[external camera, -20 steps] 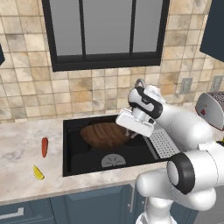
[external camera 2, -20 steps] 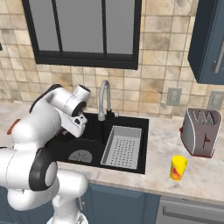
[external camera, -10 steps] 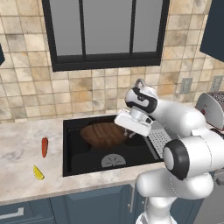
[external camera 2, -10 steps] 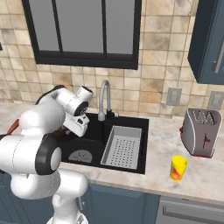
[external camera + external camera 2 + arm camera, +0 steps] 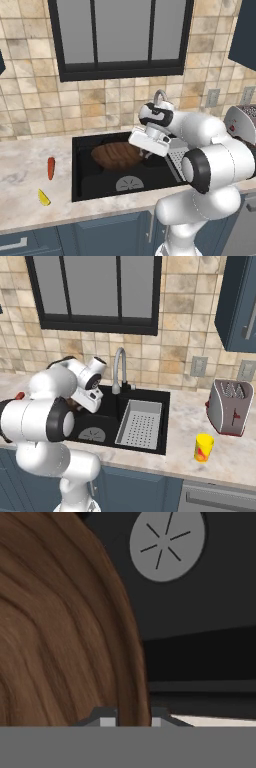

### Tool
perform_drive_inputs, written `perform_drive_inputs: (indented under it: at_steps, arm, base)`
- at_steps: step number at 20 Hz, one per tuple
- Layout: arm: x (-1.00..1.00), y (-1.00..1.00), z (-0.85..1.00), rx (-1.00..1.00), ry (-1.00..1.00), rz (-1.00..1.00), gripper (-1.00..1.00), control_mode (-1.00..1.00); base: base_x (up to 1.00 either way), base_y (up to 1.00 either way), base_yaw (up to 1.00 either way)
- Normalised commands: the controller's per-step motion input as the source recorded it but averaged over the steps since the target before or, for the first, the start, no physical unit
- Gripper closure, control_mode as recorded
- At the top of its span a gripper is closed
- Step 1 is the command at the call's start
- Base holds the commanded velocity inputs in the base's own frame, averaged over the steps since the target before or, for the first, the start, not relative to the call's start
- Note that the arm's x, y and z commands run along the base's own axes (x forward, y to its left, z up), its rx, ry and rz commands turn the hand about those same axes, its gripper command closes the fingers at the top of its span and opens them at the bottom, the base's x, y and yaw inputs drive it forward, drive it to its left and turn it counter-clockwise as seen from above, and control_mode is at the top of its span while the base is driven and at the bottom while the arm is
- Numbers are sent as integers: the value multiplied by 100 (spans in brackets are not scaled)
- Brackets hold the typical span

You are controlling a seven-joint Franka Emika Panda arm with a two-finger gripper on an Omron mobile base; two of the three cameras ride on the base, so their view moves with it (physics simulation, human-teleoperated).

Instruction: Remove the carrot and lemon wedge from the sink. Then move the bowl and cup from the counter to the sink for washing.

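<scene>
The wide brown wooden bowl (image 5: 115, 155) hangs tilted inside the black sink (image 5: 92, 187), beside its round grey drain (image 5: 129, 184). My gripper (image 5: 148, 152) is shut on the bowl's right rim. In the hand view the bowl (image 5: 60, 637) rim runs between my two fingertips (image 5: 106, 720), with my gripper (image 5: 134, 721) clamped on it and the drain (image 5: 166, 543) beyond. The orange carrot (image 5: 50, 168) and yellow lemon wedge (image 5: 44, 198) lie on the beige counter (image 5: 25, 175) left of the sink. The yellow cup (image 5: 204, 447) stands on the counter right of the sink.
A grey perforated tray (image 5: 140, 423) fills the sink's right half, and the curved silver faucet (image 5: 119, 368) rises behind it. A toaster (image 5: 231, 406) stands at the far right by the tiled wall. My arm's white elbow bulks over the sink's front edge.
My hand has edged slightly down and left with the bowl held; the arm's elbow has swung away from the camera. The bowl has hardly shifted in the sink.
</scene>
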Motion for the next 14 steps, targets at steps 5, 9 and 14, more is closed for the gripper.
perform_drive_inputs:
  at_steps: [5, 9, 14]
  arm:
    - [22, 4, -19, 0, 0, 0, 100, -100]
    - [11, 2, -22, -2, 0, 1, 100, -100]
    - [12, 2, -22, -2, 0, 1, 100, -100]
  base:
    - [0, 0, 0]
    - [0, 0, 0]
    - [0, 0, 0]
